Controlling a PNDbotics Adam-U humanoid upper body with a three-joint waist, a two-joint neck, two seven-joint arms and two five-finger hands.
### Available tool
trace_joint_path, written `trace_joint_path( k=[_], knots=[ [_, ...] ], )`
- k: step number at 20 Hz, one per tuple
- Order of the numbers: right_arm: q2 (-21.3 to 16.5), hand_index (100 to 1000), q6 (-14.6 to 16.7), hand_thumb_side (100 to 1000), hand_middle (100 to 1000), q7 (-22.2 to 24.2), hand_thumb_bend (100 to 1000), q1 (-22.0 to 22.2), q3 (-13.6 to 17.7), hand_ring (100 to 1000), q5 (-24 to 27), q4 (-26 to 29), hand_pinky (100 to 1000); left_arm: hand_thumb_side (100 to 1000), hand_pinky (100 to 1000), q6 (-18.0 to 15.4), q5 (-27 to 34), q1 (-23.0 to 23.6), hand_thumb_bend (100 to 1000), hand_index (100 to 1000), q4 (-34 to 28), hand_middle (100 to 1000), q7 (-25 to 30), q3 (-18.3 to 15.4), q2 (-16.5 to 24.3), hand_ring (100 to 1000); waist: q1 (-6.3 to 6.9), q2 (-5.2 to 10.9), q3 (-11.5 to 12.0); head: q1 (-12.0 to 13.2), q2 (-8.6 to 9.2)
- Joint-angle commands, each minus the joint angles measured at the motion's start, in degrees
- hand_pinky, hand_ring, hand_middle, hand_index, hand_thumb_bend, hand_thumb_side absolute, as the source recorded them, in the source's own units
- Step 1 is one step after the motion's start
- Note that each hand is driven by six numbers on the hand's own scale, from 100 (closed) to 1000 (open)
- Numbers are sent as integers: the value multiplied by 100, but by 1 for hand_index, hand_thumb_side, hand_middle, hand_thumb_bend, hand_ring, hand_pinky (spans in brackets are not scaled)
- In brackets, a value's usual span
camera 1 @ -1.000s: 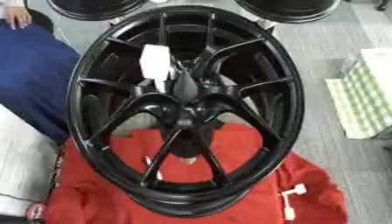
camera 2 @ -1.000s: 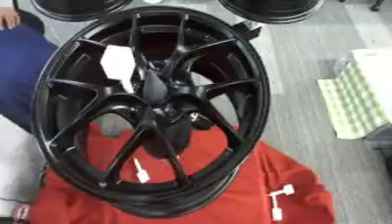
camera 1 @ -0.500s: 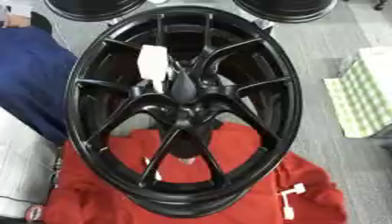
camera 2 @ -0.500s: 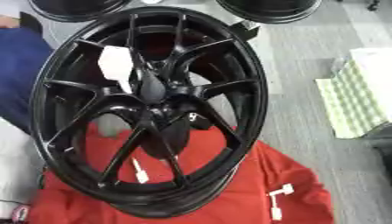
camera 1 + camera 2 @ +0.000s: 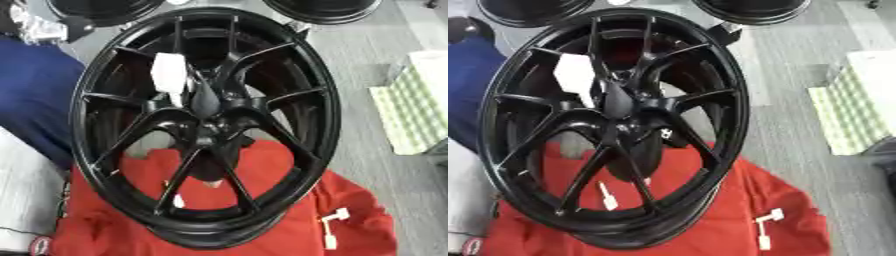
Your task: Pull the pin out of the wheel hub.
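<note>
One black wheel hub [image 5: 206, 125] stands on red cloth [image 5: 262, 220]; only the left hand shows.

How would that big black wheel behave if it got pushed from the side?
The wheel looks rigid and probably heavy. It seems propped at a tilt on the red cloth, so it might tip or slide, since the cloth could bunch underneath.

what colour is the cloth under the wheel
Red; the cloth under the black wheel shows best in the left eye view.

Glossy black metal wheel [image 5: 206, 125] rests on soft, matt red cloth [image 5: 289, 220].
</note>
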State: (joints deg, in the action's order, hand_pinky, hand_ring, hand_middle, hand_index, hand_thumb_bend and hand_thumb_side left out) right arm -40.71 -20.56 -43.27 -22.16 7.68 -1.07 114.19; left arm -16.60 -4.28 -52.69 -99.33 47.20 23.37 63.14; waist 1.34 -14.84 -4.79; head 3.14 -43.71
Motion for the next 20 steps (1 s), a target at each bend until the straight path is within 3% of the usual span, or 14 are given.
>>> trace_joint_path(
  k=[1,7,15,16,20],
  knots=[
    [-202,743,-833,397,512,-870,124,-79,18,623,-8,41,391,658,929,-406,-87,-14,215,915,-155,820,476,64,260,883,10,145,-8,27,52],
    [-197,743,-818,398,511,-870,124,-92,15,623,-10,41,390,495,961,-30,-240,114,311,907,-370,835,328,-40,369,917,28,145,-4,30,52],
    [-186,742,-811,398,511,-870,124,-112,4,622,22,41,388,532,965,472,-181,287,307,913,-793,836,44,-12,501,920,37,121,-16,56,45],
    [-183,742,-811,398,510,-870,127,-118,6,621,24,41,388,587,950,482,-177,325,324,916,-847,824,47,0,530,910,38,114,-15,69,39],
    [-166,741,-794,398,510,-870,128,-137,11,621,25,41,388,552,937,616,-178,616,307,901,-1072,806,-164,-62,719,898,53,95,-16,81,29]
  ],
)
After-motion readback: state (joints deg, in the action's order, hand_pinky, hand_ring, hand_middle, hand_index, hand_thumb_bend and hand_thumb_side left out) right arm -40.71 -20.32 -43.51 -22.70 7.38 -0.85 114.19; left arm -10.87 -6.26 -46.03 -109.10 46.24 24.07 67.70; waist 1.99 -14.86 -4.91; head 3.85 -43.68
